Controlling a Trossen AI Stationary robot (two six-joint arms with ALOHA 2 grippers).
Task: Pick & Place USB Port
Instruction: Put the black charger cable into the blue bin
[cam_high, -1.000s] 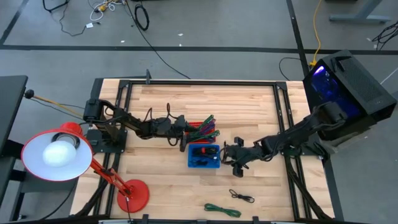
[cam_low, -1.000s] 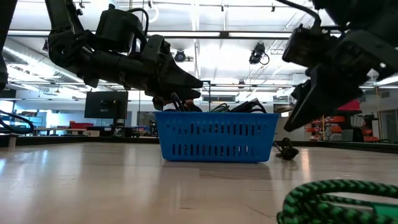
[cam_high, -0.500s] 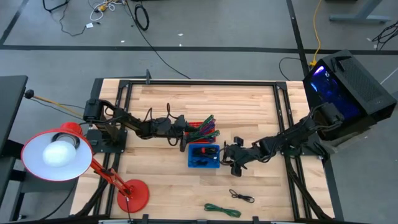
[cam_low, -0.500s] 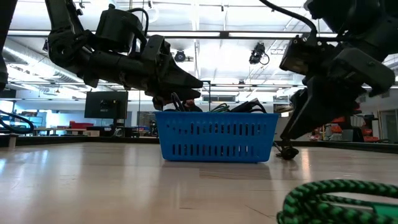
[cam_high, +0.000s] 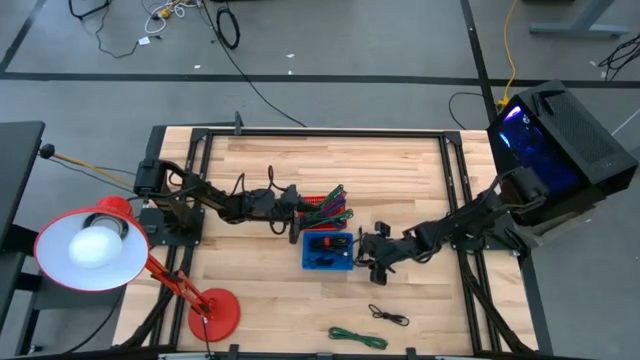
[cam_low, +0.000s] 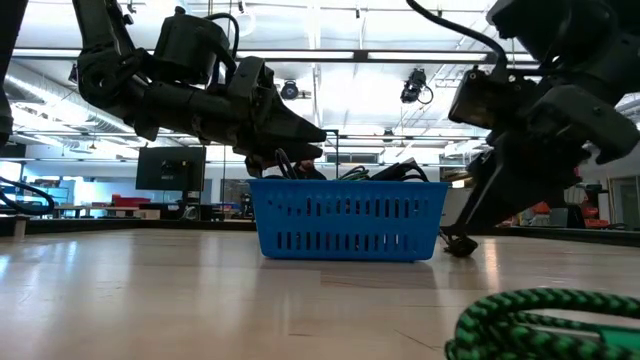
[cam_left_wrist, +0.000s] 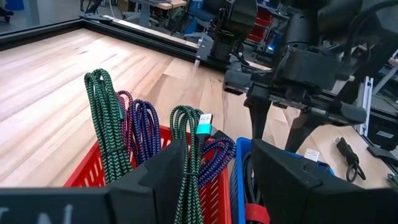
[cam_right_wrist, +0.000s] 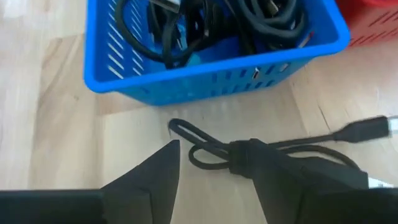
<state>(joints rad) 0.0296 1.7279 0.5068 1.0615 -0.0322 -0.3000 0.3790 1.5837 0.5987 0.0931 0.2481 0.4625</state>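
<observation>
Now lowered with released fingers over black USB cable (cam_right_wrist: 261, 152) beside blue basket (cam_right_wrist: 211, 68), right gripper (cam_high: 372, 258) ready for clenching; left gripper (cam_high: 297, 210) open above red basket (cam_left_wrist: 93, 171).

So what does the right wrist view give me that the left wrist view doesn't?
Only the right wrist view: a bundled black cable lying on the table just outside the blue basket, right ahead of the right gripper, whose fingers stand open over it.

Only the left wrist view: the upright green and purple cables in the red basket, the open left gripper above it, and the right arm from outside.

Both: the blue basket holding black cables, and the wooden table.
</observation>
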